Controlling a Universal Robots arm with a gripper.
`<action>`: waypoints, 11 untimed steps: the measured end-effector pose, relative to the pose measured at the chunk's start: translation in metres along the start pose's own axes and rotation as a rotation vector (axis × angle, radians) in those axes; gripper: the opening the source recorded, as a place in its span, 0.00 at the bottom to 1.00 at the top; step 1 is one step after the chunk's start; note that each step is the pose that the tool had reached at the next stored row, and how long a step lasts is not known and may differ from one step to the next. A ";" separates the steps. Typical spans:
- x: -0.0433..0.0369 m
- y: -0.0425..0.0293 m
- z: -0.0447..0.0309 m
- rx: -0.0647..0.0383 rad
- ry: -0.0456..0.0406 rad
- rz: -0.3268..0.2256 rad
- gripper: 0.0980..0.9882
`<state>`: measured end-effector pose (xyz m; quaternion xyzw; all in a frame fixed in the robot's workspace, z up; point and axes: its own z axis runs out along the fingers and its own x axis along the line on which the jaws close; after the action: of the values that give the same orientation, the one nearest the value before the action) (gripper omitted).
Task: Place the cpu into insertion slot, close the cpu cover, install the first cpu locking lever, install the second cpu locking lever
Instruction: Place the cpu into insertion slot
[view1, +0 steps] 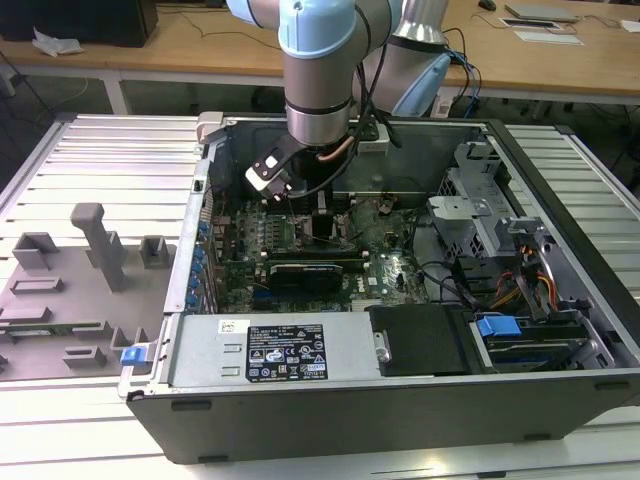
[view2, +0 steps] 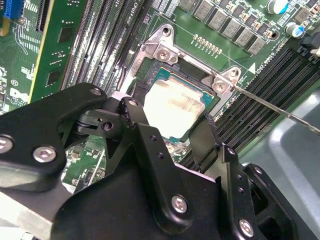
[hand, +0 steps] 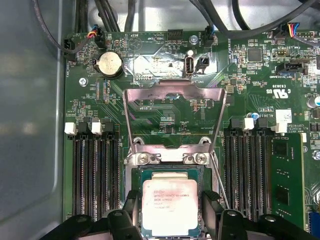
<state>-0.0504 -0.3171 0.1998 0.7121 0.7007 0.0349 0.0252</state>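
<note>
cpu in slot, cover up, first wrist view

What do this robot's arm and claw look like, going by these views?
The arm has silver-grey cylindrical segments with pale blue joint caps, and dark cables loop beside its wrist. The claw is matte black, built of angular linked plates studded with silver screw heads.
</note>
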 end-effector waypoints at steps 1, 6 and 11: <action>0.0001 0.0001 -0.0003 0.000 0.0000 0.000 0.58; 0.0001 0.0002 -0.0025 0.000 -0.0026 0.000 0.58; 0.0001 0.0002 -0.0025 0.000 -0.0187 -0.002 0.58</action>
<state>-0.0504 -0.3171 0.2023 0.7118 0.7010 0.0283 0.0319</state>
